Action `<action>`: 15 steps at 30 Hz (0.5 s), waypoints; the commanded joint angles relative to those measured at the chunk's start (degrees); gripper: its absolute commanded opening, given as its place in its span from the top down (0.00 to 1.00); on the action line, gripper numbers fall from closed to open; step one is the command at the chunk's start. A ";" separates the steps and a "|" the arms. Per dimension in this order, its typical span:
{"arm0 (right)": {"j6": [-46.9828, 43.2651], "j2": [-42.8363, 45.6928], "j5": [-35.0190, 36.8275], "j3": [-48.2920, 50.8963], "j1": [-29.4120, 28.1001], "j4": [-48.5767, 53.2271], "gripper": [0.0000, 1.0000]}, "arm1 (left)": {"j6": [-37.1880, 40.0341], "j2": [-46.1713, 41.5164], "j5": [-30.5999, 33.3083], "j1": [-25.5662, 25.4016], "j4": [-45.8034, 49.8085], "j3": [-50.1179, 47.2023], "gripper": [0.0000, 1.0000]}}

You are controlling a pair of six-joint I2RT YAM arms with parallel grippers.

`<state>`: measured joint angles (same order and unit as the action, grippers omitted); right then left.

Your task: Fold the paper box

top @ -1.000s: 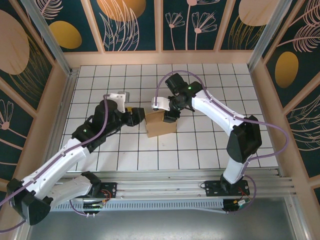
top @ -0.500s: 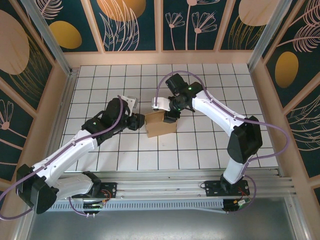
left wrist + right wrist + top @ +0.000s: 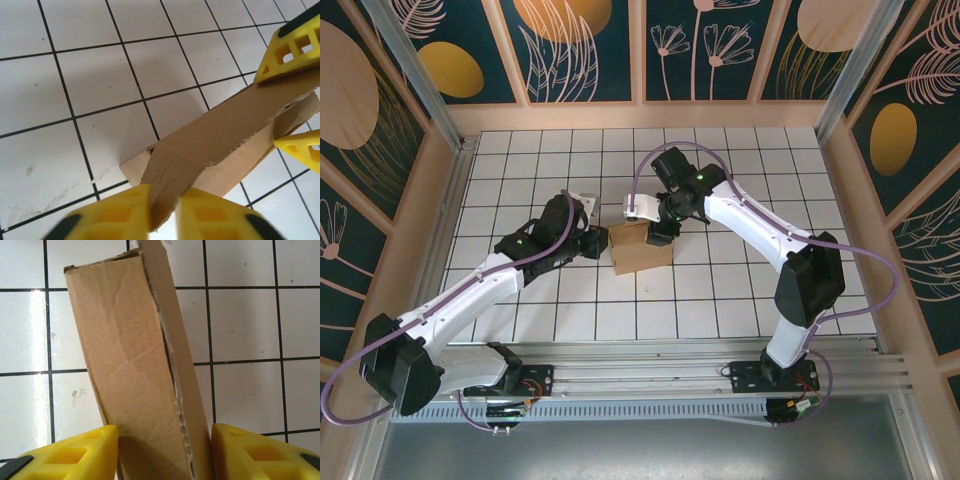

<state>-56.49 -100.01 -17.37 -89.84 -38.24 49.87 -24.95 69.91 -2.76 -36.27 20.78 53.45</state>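
Right, closest in on the left wrist camera: my left end effector (image 3: 164, 210) has its two yellow fingers pressed nearly together, and a thin raised edge of the paper box (image 3: 215, 145) is pinched in the narrow slot between them. Ahead of those fingers the brown cardboard runs away up and to the right as a long narrow strip with a ragged cut edge. Its lower side hangs above the white gridded tabletop (image 3: 75, 75). At the strip's far end, well ahead of my left fingers, the yellow fingers of the right end effector (image 3: 292, 100) sit one on each side of the cardboard.

On the right wrist camera I see that grip from the other end. The fingers stand partly spread, each against one face of the box, clamping it between them. Straight ahead of them the cardboard stands as a creased wall on edge, with a second layer lying close along its right side.

From overhead, both arms reach in from the near rail and meet at the box. It is held above the tabletop, immediately right of the left end effector and just on the near side of the right one, touching both. Beyond the end effectors the grid runs back to the painted wall panels (image 3: 590, 50).
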 commanded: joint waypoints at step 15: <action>0.06 0.85 0.01 1.24 0.01 0.58 0.49 | -16.53 1.71 -6.43 0.37 -7.94 -1.10 1.00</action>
<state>-56.49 -100.01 -17.45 -89.84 -38.22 49.84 -36.56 71.13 -6.63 -35.99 16.43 53.17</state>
